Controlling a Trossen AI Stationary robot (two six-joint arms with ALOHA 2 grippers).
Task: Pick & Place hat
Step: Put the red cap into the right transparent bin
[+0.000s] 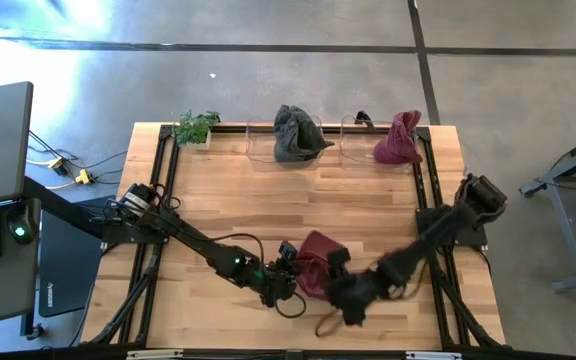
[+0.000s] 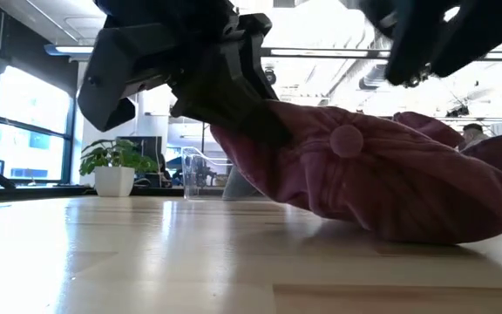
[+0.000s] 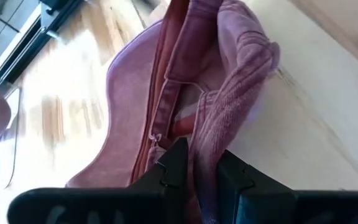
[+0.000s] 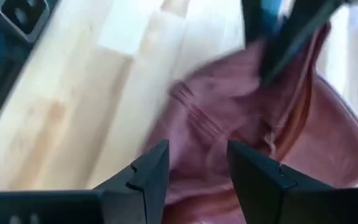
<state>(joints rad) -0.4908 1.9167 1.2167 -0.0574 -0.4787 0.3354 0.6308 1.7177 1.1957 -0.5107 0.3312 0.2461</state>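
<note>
table (image 1: pixel 228 205): wooden | maroon hat (image 1: pixel 316 262) near front | plant (image 1: pixel 196 127), two bins (image 1: pixel 268 140) at back

Two dark jointed arms (small green lights), black cables

Open bare table (image 1: pixel 268 200) across frame centre gives free passage, while both arms crowd the lower middle around the maroon hat (image 1: pixel 318 262), left gripper (image 1: pixel 286 272) clamped on its edge, right gripper (image 1: pixel 353 300) spread just beside; two clear bins (image 1: pixel 264 140) and a plant (image 1: pixel 196 127) line the top edge.
</note>
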